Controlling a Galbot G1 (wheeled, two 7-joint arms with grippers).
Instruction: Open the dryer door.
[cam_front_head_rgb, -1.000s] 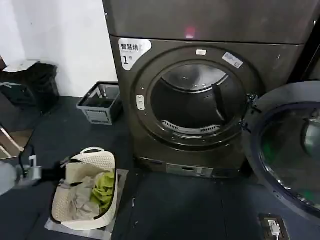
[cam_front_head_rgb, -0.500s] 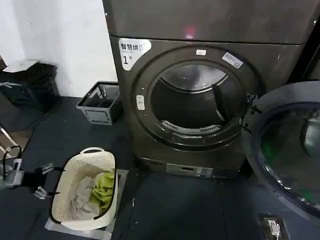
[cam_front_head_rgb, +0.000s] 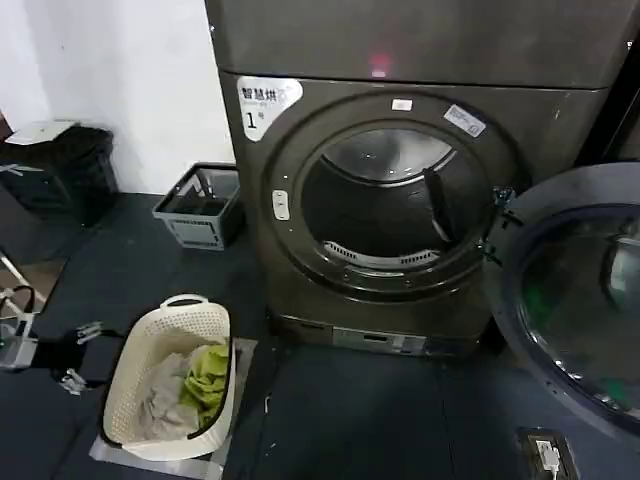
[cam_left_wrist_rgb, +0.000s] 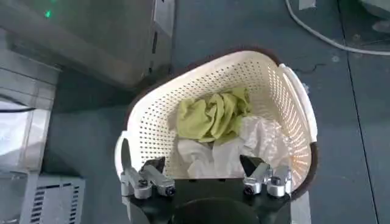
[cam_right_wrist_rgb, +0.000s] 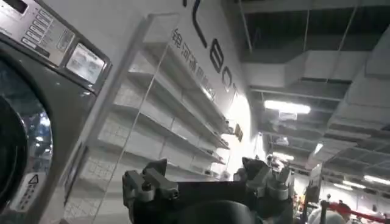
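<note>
- Floor (cam_front_head_rgb: 340, 410): dark and matte, it ran back to a white wall (cam_front_head_rgb: 130, 80) at the left.
- Left gripper (cam_front_head_rgb: 78, 355): it hung low at the head view's left edge, just beside the laundry basket; its fingers (cam_left_wrist_rgb: 146, 181) stood spread apart and empty.
- Laundry basket (cam_front_head_rgb: 135, 395): cream and perforated, it stood on the floor and held green and pale cloth.
- Grey crate (cam_front_head_rgb: 200, 205): it sat on the floor against the wall, left of the dryer.
- Dryer (cam_front_head_rgb: 400, 190): dark grey; its round opening lay bare with the drum visible inside.
- Dryer door (cam_front_head_rgb: 570, 300): it stood swung wide to the right, clear of the opening, its outer part cut off by the picture's edge.
- Right gripper (cam_right_wrist_rgb: 207, 182): it pointed up towards shelving and ceiling lights, its fingers parted and holding nothing.
</note>
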